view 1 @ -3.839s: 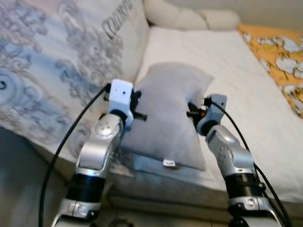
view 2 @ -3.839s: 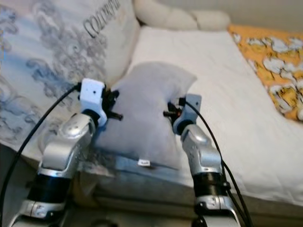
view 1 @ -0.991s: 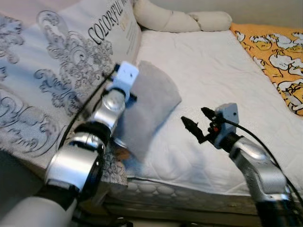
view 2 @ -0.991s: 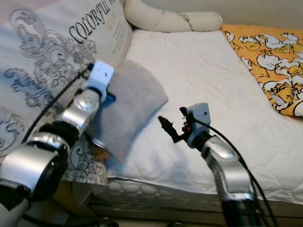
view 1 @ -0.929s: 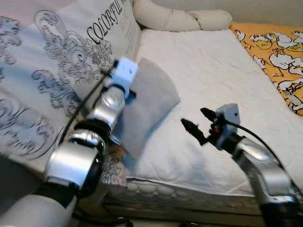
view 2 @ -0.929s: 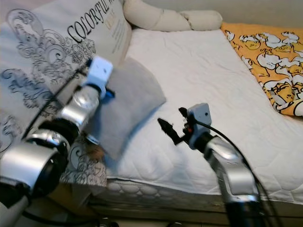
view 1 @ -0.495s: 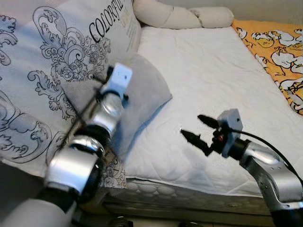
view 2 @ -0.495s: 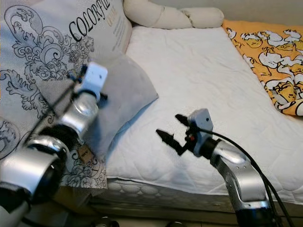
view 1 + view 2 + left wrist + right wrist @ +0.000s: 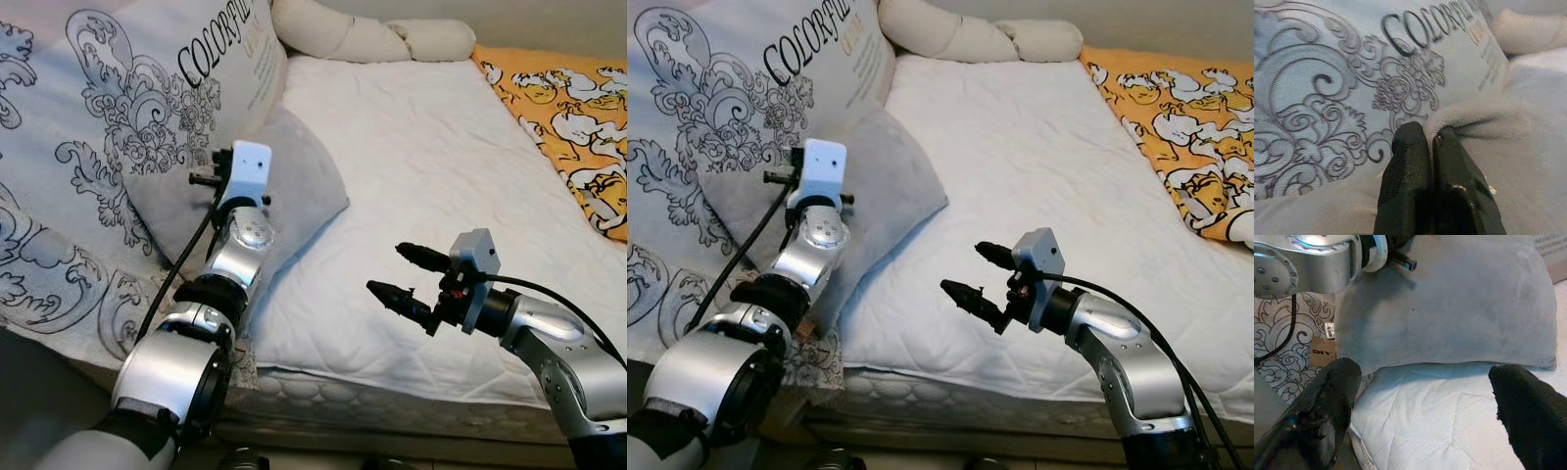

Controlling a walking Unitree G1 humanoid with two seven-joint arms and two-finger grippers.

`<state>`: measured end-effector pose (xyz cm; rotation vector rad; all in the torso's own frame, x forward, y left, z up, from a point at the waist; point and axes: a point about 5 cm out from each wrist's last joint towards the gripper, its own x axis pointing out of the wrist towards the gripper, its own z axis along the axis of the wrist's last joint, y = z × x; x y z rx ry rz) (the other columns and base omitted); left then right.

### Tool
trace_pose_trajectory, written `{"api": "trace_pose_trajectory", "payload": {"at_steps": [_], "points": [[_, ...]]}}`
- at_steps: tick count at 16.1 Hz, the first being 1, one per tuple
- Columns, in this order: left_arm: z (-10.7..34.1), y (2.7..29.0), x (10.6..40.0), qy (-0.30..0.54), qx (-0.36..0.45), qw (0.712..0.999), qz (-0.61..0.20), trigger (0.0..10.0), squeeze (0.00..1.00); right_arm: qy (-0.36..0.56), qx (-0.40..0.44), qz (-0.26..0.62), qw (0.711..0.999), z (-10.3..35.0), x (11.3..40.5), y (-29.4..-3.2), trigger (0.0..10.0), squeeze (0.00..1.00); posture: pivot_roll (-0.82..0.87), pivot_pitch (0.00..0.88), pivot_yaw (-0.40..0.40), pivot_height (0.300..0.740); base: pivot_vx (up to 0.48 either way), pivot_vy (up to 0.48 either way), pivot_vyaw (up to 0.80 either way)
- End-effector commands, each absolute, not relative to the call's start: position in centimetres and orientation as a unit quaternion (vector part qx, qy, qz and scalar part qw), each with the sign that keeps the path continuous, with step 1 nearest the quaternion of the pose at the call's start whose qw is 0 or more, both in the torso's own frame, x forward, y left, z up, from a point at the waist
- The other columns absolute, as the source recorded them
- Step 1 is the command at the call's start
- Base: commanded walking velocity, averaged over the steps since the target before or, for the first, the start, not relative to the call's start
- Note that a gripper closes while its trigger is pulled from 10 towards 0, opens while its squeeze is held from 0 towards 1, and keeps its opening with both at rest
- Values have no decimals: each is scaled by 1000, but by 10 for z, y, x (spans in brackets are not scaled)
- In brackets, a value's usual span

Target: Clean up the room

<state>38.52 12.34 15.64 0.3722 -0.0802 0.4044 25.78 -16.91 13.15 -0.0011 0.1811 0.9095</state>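
On the left side of the white mattress [image 9: 421, 147] you have the grey pillow [image 9: 294, 186] leaning against the big patterned cushion [image 9: 127, 127] with printed lettering. Your left gripper [image 9: 1431, 139] has its fingers pressed together, pinching a fold at the pillow's edge where it meets the cushion. Your right gripper [image 9: 400, 274] hovers above the mattress with its fingers spread apart, holding nothing, near the pillow but not touching it. A yellow cartoon-print blanket [image 9: 578, 108] lies on the bed's far right

Grey pillow [image 9: 294, 186] against patterned cushion [image 9: 118, 147], right gripper [image 9: 400, 273] (fingers apart) over white mattress [image 9: 421, 157]
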Motion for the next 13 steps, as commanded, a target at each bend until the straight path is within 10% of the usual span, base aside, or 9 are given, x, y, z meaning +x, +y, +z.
{"api": "trace_pose_trajectory", "payload": {"at_steps": [1, 8, 13], "points": [[181, 124, 385, -103, 139, 955, 241, 10000, 0, 80, -7, 436, 897, 135, 260, -173, 10000, 1000, -70, 0, -15, 740, 0, 0, 0], [181, 103, 372, -117, 88, 953, 266, 10000, 0, 87, -14, 440, 894, 134, 258, -175, 10000, 1000, -80, 0, -29, 740, 0, 0, 0], [121, 85, 358, 44, 108, 963, 244, 10000, 0, 103, -26, 451, 886, 131, 254, -176, 10000, 1000, -99, 0, -41, 740, 0, 0, 0]]}}
